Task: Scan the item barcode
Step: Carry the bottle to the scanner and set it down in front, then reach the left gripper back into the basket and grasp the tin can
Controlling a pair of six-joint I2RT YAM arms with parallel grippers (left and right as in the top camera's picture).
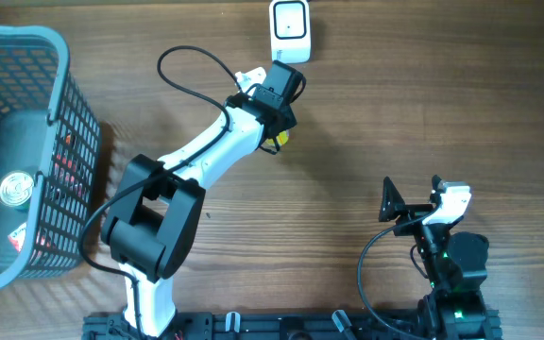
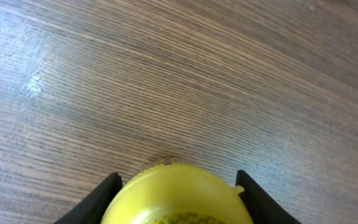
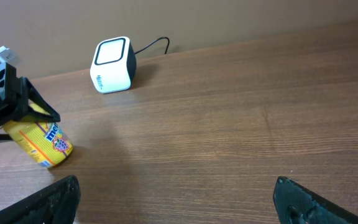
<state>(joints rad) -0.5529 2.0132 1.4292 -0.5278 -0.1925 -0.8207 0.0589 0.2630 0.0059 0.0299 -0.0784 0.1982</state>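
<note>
Lettering on the yellow canister (image 3: 42, 142) is only partly readable: the right wrist view shows blue letters "me" beside a small picture of purple grapes, and the rest of the word is hidden behind the left gripper (image 1: 275, 130). That claw is opening around the canister, with one black finger (image 2: 98, 204) on each side of its rounded yellow end in the left wrist view. The canister is tilted, its lower end down at the wooden table (image 1: 423, 85); whether it actually touches the wood I cannot tell. From overhead, only a sliver of yellow shows under the left claw, which sits just below the white scanner (image 1: 291, 28) near the far edge of the table, close to it but apart. The scanner is a small white box with a dark back and a black cable running away behind it; a line of print on its side is too small to read. At the near right corner the right gripper (image 1: 414, 196) hangs over bare wood with its fingers spread wide apart and nothing between them, well away from the canister. A grey-blue plastic basket (image 1: 59, 42) stands at the left edge, holding a dark item with a round silver top (image 1: 15, 189) and some red packaging seen through the mesh; no print on these can be made out.
</note>
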